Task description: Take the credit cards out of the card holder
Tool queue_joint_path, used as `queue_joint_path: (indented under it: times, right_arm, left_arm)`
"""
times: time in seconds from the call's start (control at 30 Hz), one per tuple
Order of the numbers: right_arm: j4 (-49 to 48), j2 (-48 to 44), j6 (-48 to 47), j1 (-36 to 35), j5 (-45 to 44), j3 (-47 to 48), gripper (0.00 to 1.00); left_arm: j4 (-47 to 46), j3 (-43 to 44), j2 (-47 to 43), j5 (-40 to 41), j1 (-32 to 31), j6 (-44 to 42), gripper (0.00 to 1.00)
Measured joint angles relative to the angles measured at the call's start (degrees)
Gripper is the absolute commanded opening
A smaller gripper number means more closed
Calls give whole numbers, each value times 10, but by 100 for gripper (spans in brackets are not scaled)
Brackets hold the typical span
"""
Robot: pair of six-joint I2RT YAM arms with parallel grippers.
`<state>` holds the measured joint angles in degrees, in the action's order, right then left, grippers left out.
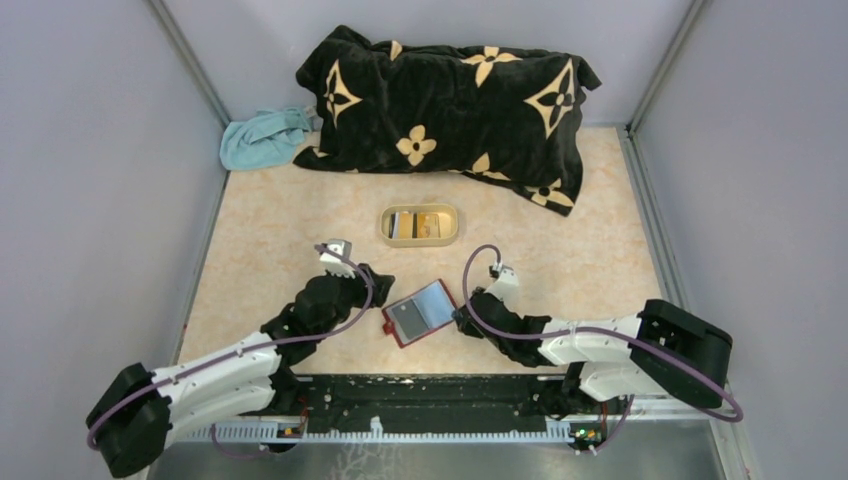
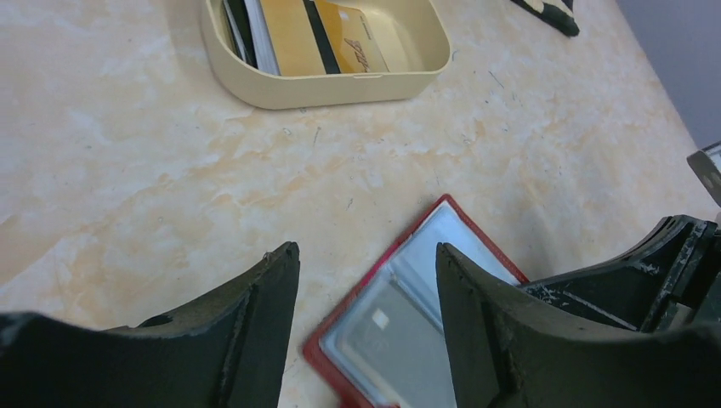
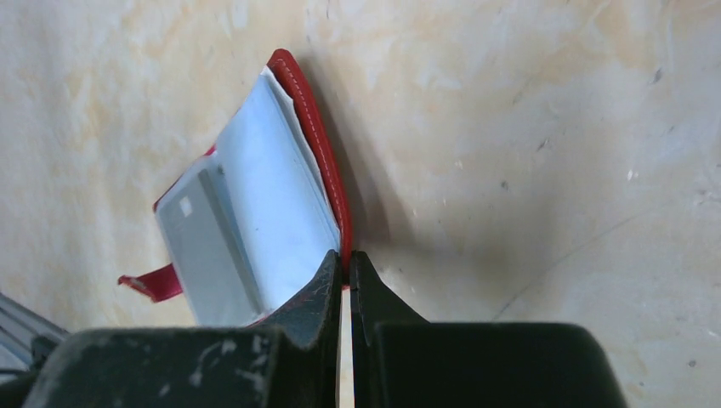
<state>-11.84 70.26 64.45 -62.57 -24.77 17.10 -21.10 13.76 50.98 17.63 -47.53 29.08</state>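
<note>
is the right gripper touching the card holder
Touching. The right wrist view shows the right gripper closed on the card holder at its red edge.

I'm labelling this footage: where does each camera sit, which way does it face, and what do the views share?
Top external: above and behind the bases, looking down on the table; left gripper and right gripper show.
Left wrist: low, facing the tray of credit cards; open left gripper frames the view.
Right wrist: looking down at the table; right gripper shut on the red edge of the card holder.
Shared: all three show the open card holder.
</note>
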Motion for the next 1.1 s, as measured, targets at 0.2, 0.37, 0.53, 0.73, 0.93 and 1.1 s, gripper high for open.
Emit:
queue_joint_path:
  times: [0.2, 0.37, 0.53, 0.73, 0.93, 1.1]
  right_arm:
    - [-65, 28, 17, 2, -59, 3, 0]
    - [-108, 63, 31, 18, -73, 6, 0]
    - [-123, 64, 39, 29, -102, 6, 16]
    - [-117, 64, 18, 24, -121, 26, 54]
    - [-45, 4, -33, -14, -167, 56, 48]
    - [15, -78, -75, -28, -210, 63, 25]
  left_arm:
    - [37, -10, -74, 27, 0, 19, 68]
    - [57, -18, -110, 37, 0, 27, 69]
    - [67, -25, -116, 40, 0, 33, 71]
    - [62, -31, -106, 41, 0, 38, 95]
    - [37, -31, -68, 42, 0, 38, 95]
    - [16, -19, -4, 42, 0, 32, 41]
